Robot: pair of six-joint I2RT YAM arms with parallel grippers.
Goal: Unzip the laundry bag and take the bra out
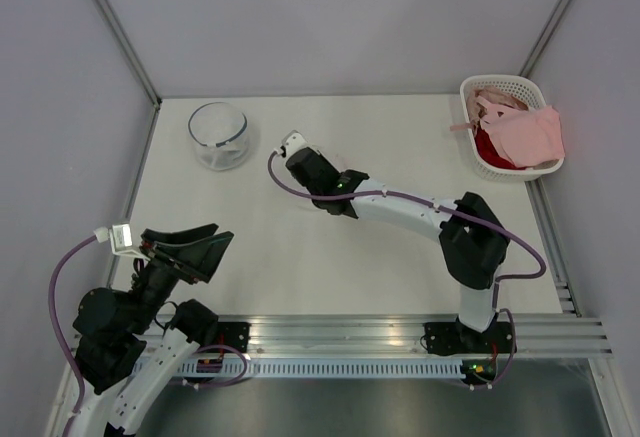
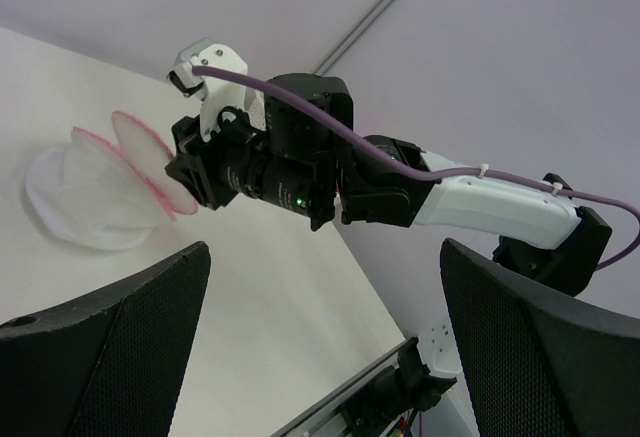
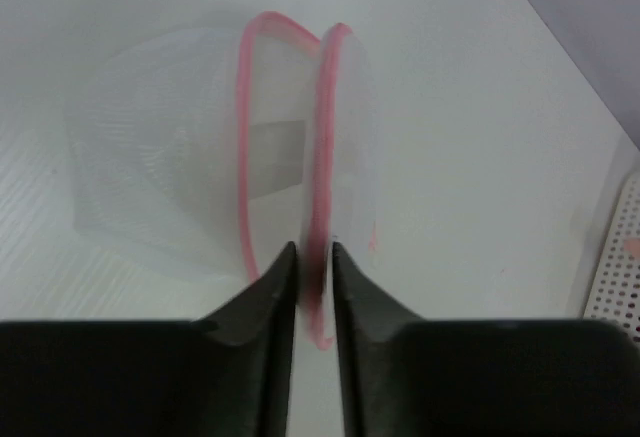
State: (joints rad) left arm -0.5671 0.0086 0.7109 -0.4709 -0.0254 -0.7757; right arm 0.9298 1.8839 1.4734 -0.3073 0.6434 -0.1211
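Two arms, one tool each. The left tool (image 2: 325, 245), at the lower left of the top view, stands wide open. One small round laundry bag of white see-through mesh with a pink rim (image 3: 200, 147) is held above the white desk (image 1: 330, 257), unzipped, its two pink-rimmed halves parted. The left wrist view has it at left centre, the right wrist view at centre. Overhead, one pale see-through round shape (image 1: 220, 135) sits at the desk's upper left; its dark rim shows that it is not the bag. The right tool (image 3: 315, 247), just right of that shape, is closed to a slit on one half's pink rim, clearest from its own wrist. At upper right, one white plastic lattice basket (image 1: 498, 78) holds one soft pale pink bra (image 1: 530, 135) over one red garment (image 1: 488, 145). Only the top view shows both garments; the right wrist view catches just a lattice corner at its right edge.
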